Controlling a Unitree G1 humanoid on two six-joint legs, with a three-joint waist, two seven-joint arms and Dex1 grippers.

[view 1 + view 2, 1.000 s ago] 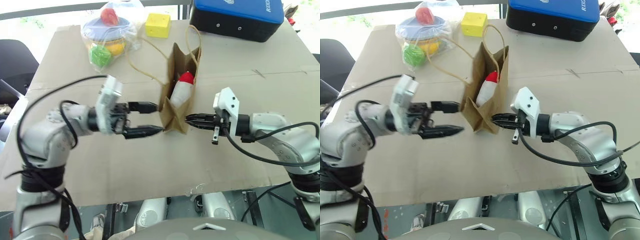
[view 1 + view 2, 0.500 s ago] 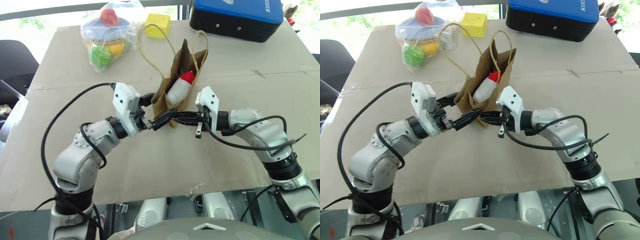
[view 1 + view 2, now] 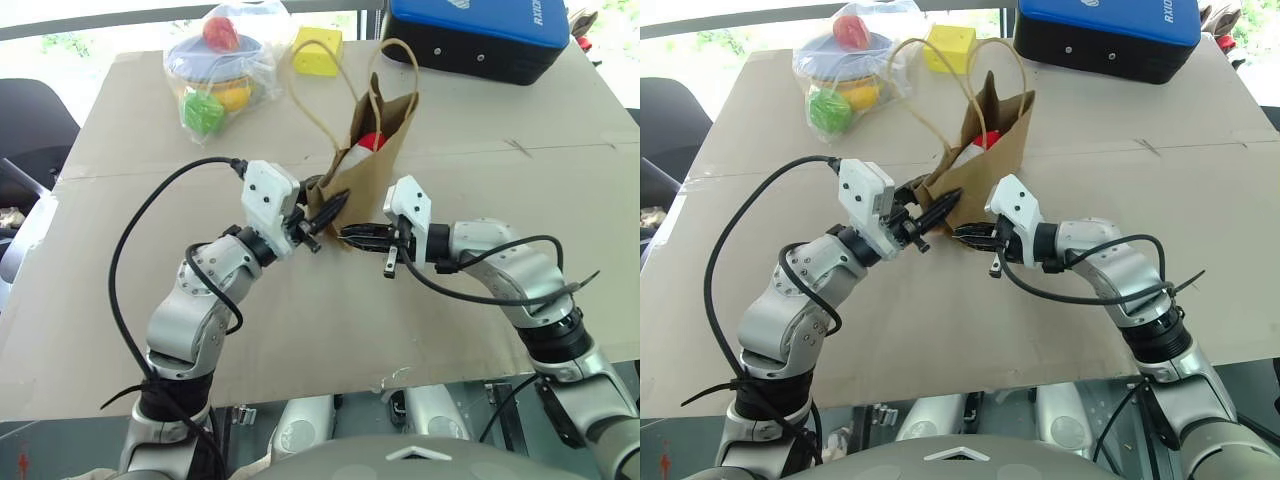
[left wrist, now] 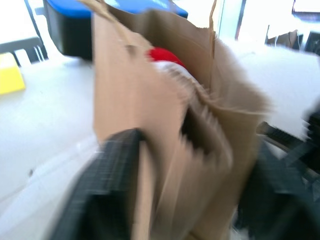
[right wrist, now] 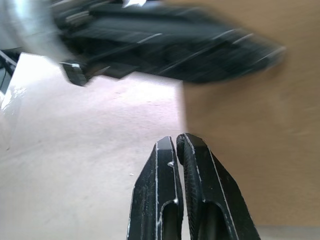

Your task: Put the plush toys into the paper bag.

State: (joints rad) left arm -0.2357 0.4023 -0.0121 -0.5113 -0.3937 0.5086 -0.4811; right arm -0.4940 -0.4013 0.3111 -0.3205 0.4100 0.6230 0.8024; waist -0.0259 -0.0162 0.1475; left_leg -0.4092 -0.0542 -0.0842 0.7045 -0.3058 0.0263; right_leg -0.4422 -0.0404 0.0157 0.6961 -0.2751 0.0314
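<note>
Brown kraft paper bag (image 3: 368, 150) stands mid-counter (image 3: 150, 330), white plush toy with red top (image 3: 368, 143) inside, peeking over rim. Left hand (image 3: 322, 215) pinches bag's lower corner, likely steadying it upright. Right hand (image 3: 352, 234), fingers pressed together, empty, rests against bag's base. Brown fuzzy toy unseen.

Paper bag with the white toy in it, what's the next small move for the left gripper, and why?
Probably hold firm and tip the paper bag upright. The left gripper pinches its lower corner, the bag leans, and the white toy shows at the mouth.
</note>
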